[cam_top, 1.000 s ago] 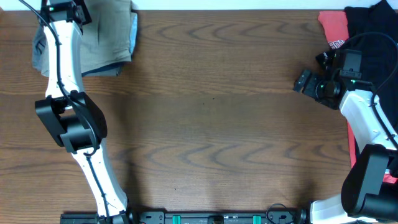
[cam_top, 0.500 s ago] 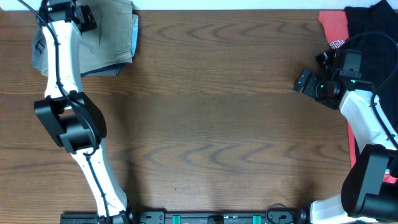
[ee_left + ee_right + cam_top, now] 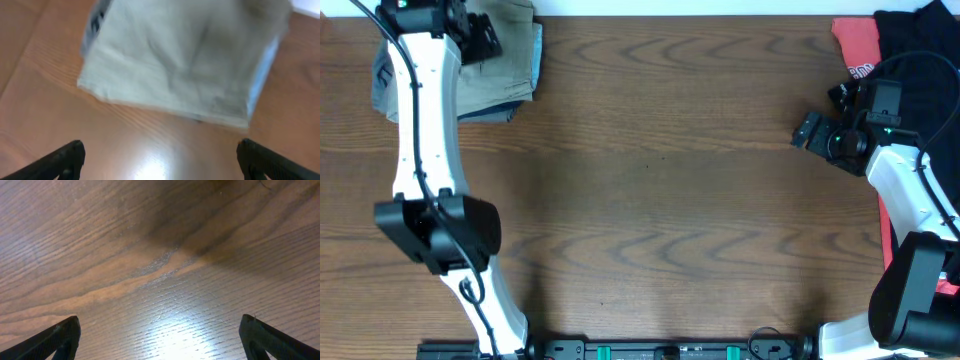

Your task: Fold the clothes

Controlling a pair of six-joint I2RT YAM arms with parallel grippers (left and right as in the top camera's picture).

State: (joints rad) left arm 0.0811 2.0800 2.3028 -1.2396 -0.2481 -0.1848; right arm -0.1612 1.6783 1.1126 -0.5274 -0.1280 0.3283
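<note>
Brown wood-grain table [image 3: 670,200] fills most of what I can see from above, bare across its whole middle. Off at eleven o'clock from the table's centre, against the far-left corner, lie the khaki shorts [image 3: 505,70]. They look gathered into a compact, roughly rectangular packet with a pale blue edge showing along the three o'clock side. A darker blue-grey strip peeks from under their near edge; I cannot tell whether that is lining or something else. At one to two o'clock, on the far-right edge, a black shirt [image 3: 920,50] is heaped over a red shirt [image 3: 855,45], well apart from the shorts.

The left gripper [image 3: 480,38] hangs over the shorts' far part. Its own camera shows the shorts [image 3: 175,55] straight ahead at twelve o'clock. Their near edge runs roughly nine to three, about parallel to the line between the two fingers [image 3: 70,157]. The left gripper [image 3: 160,157] is spread wide and holds nothing, with only wood between its tips.

The right gripper [image 3: 807,130] sits near three o'clock, far from the shorts. Its camera shows the right gripper [image 3: 160,335] also released, over bare wood.

So any further tuck or press falls, I judge, to the left side, which would have to come down onto the near edge ahead of it.
</note>
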